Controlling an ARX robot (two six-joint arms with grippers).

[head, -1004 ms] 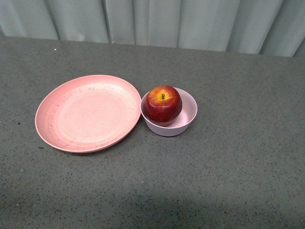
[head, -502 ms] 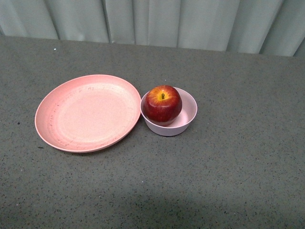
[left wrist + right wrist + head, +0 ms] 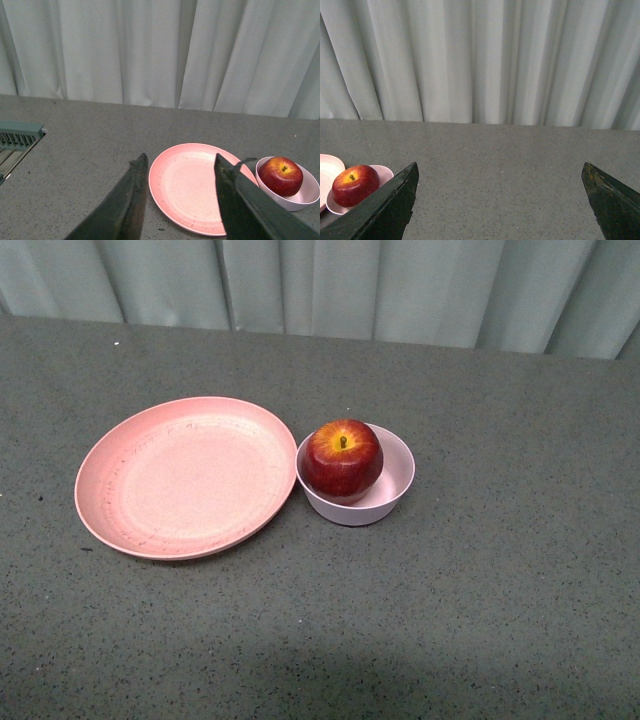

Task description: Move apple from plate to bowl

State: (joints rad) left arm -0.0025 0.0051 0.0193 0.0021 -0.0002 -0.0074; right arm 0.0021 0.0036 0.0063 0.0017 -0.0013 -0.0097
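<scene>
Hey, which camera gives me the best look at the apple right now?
The front view: the apple sits whole and unobstructed in the bowl, stem up, near the picture's middle. The left wrist view shows it at the frame's edge beside a finger. The right wrist view shows it in a corner, against a finger.

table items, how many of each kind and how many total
apple: 1, sitting in the bowl
bowl: 1, pale pink-lilac, right beside the plate
plate: 1, salmon pink, nothing on it
rack: 1, grey-green, at the table's left
total: 4
</scene>
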